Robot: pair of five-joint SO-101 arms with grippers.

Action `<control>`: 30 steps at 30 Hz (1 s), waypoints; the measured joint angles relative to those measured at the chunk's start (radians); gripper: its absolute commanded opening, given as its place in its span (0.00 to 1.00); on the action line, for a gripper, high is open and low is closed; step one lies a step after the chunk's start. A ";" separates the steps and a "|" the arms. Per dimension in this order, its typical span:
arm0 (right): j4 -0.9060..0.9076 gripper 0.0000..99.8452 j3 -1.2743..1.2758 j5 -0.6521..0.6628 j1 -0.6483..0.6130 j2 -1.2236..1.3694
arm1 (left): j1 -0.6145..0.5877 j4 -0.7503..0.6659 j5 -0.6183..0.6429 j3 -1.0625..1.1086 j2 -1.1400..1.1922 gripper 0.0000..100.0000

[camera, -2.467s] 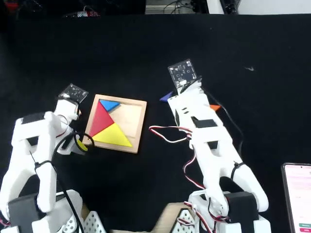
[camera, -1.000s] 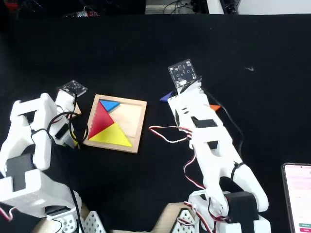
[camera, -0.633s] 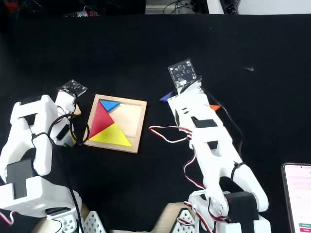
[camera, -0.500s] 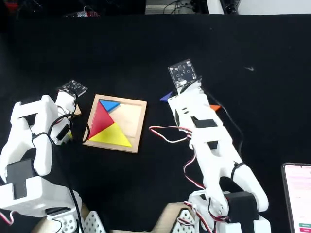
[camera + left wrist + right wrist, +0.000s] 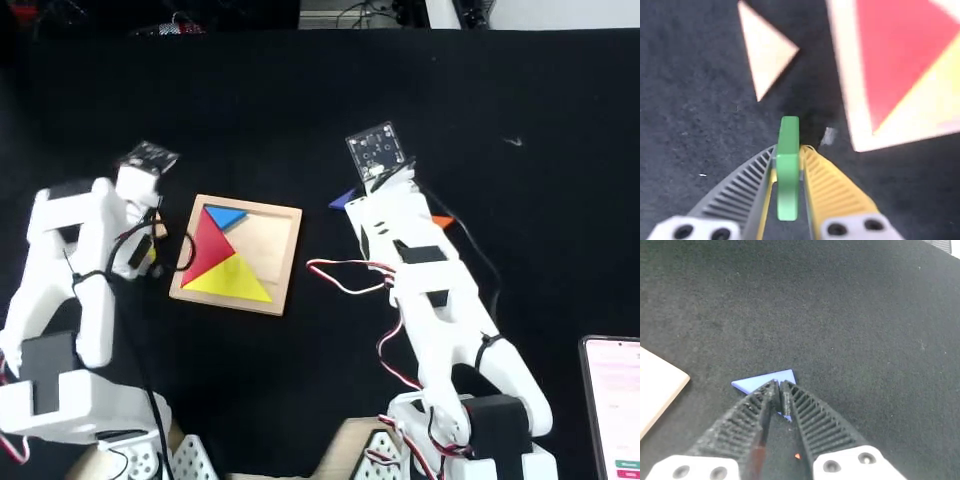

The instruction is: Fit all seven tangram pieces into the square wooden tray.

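Black cloth covered the surface [image 5: 300,100]; a phone [image 5: 612,400] lay at its edge, well apart from the work. The wooden tray [image 5: 287,262] sat between the two arms. A red triangle [image 5: 205,248], a yellow triangle [image 5: 232,281] and a small blue triangle [image 5: 224,215] were seated on the side nearer your left arm, and the side nearer the right arm was bare wood. Your left jaws were clamped on a green piece [image 5: 788,165], held on edge just outside the tray; whether it touched the cloth I could not tell. A plain wooden triangle [image 5: 766,50] lay loose near that side. Your right jaws were together, gripping nothing that I could see, tips over a blue-violet triangle [image 5: 765,379]; an orange piece [image 5: 441,221] lay by that arm. Judged step: carry green into the tray. You needed to lift it over the rim and the seated pieces, since the open space lay beyond them. Held on edge it would not land flat, so you needed to tip the wrist until a face met the tray floor, set it low, then release. Its outline was hidden edge-on, so fit needed checking before letting go. Risk: a dragged corner could unseat red or yellow.
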 measured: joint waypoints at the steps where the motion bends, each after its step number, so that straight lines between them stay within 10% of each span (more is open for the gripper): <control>1: 0.000 0.01 0.000 0.000 0.000 0.000 | 0.020 0.037 0.003 -0.025 -0.012 0.03; 11: 0.000 0.01 0.000 0.000 0.000 0.000 | 0.276 0.267 -0.106 -0.181 -0.175 0.03; 30: 0.000 0.01 0.000 0.000 0.000 0.000 | 0.427 -0.416 -0.061 -0.041 0.112 0.03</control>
